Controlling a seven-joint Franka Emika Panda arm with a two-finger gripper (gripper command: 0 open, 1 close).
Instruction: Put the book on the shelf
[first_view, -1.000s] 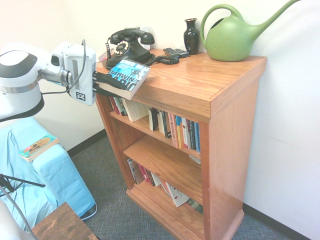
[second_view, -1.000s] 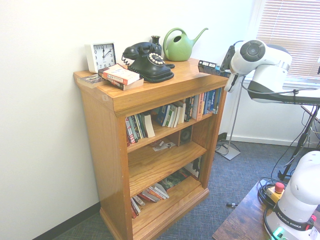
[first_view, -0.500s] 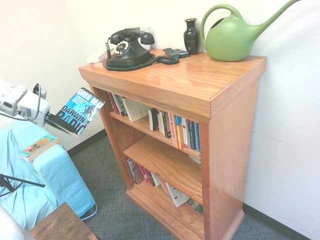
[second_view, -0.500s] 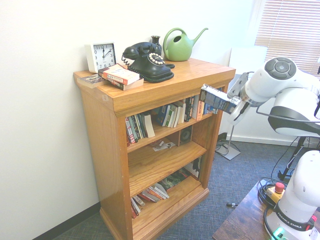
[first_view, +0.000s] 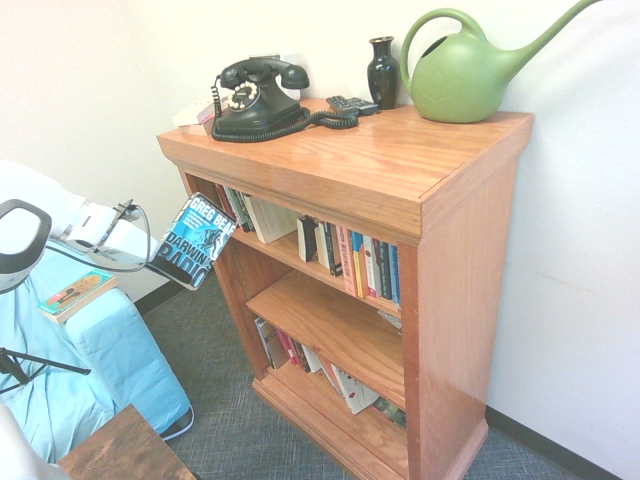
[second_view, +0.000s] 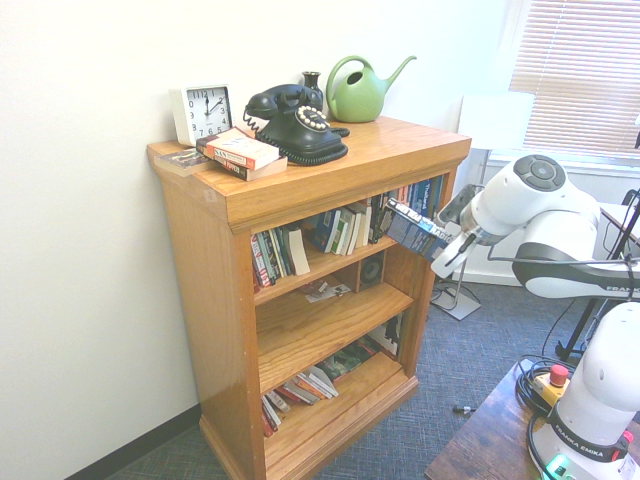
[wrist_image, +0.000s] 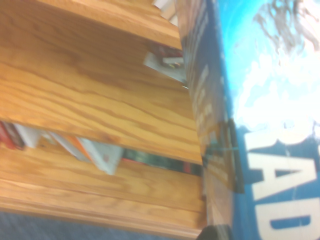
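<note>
Now the book (first_view: 196, 242), blue with white letters, hangs tilted in the air in front of the wooden bookcase (second_view: 300, 290), at the height of the shelf (first_view: 300, 258) with its row of upright books, and close to the open front at the bookcase's outer corner. The jaws (second_view: 440, 243) of the white arm are closed on one end of the book and carry it clear of the boards. On top of the bookcase stand a black telephone (first_view: 255, 97), a green watering can (first_view: 470, 70) and a white clock (second_view: 203, 112).
</note>
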